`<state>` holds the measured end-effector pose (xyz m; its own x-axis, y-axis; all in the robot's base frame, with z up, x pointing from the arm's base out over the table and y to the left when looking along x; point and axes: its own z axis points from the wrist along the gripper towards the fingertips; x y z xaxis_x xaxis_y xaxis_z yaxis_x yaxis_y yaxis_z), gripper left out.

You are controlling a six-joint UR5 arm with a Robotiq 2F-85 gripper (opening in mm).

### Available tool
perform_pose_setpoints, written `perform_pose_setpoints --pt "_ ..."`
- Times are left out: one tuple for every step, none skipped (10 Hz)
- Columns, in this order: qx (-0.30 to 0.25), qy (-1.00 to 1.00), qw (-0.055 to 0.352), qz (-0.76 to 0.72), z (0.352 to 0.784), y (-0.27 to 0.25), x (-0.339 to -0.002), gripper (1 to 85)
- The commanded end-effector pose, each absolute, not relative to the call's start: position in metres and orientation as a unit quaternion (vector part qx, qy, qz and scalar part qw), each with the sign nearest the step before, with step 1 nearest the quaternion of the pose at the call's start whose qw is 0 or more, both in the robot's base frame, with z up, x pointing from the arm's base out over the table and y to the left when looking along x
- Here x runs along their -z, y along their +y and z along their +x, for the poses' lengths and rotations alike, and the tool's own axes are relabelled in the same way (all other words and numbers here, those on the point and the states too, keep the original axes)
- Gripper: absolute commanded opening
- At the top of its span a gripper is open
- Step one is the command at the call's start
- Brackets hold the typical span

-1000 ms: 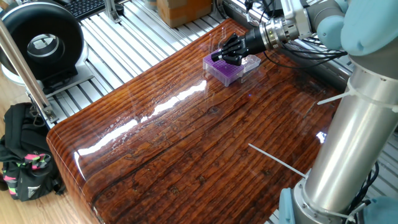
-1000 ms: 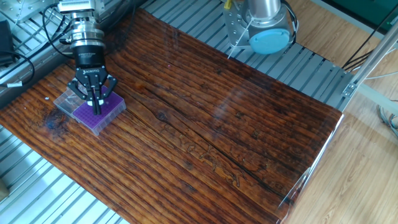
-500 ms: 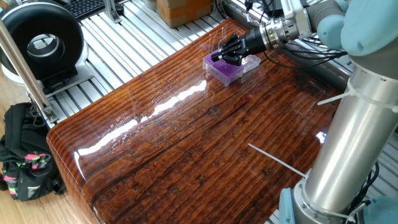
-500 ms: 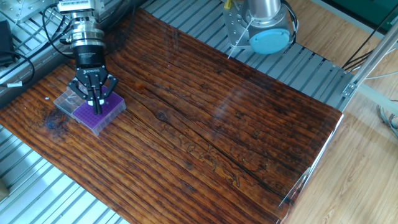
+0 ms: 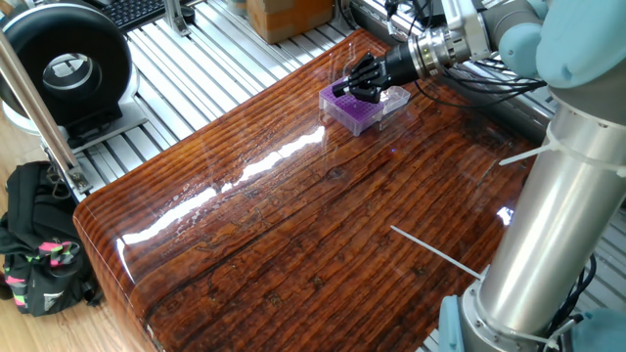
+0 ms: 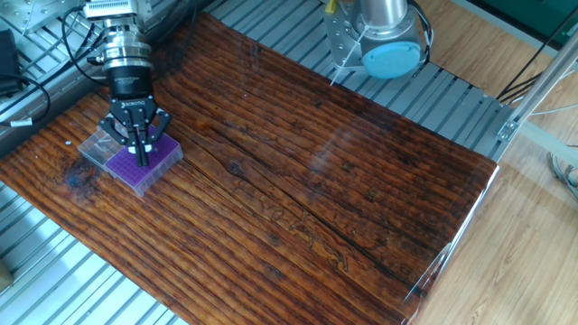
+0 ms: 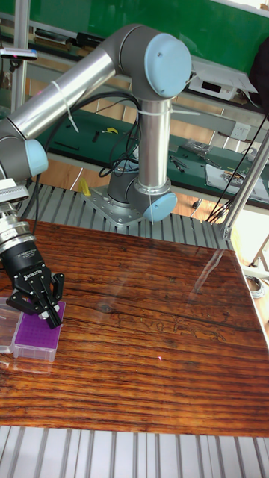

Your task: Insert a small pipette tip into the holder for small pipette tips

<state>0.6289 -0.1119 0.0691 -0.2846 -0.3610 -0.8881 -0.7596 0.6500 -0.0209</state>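
The holder for small pipette tips [image 6: 149, 167] is a purple rack in a clear plastic box, near the table's far corner [image 5: 364, 112] [image 7: 35, 338]. My gripper [image 6: 141, 159] points at a slant over the rack's top, its fingertips [image 7: 53, 320] at the holed surface. The jaws are pinched together on the small pipette tip [image 6: 142, 163], which barely shows as a thin point under the fingers. In the one fixed view the gripper [image 5: 348, 90] covers part of the rack.
The box's clear lid [image 6: 94, 144] lies open beside the rack. The arm's base [image 6: 390, 45] is bolted beyond the table's far edge. A black round device [image 5: 68, 64] and a black bag [image 5: 39, 249] sit off the table's side.
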Motion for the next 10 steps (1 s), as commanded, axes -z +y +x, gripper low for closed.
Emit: perform_pose_setpoints --pt "-0.201 0.775 0.477 -0.362 0.6308 -0.1180 -0.0693 1.0" --pt "-0.192 0.777 0.476 -0.365 0.6321 -0.1212 -0.0671 1.0" --pt "-0.189 0.777 0.475 -0.367 0.6324 -0.1224 -0.0671 2.0" --pt "-0.184 0.778 0.473 -0.371 0.6317 -0.1240 -0.0668 3.0" --pt "-0.181 0.779 0.469 -0.374 0.6301 -0.1250 -0.0667 4.3" --pt "-0.184 0.779 0.466 -0.378 0.6276 -0.1236 -0.0668 8.0" --pt "-0.187 0.777 0.462 -0.384 0.6246 -0.1218 -0.0665 11.0" --pt "-0.189 0.774 0.461 -0.391 0.6235 -0.1211 -0.0675 18.7" --pt "-0.190 0.772 0.461 -0.395 0.6230 -0.1213 -0.0685 22.0" --pt "-0.189 0.771 0.461 -0.397 0.6232 -0.1218 -0.0692 24.7"
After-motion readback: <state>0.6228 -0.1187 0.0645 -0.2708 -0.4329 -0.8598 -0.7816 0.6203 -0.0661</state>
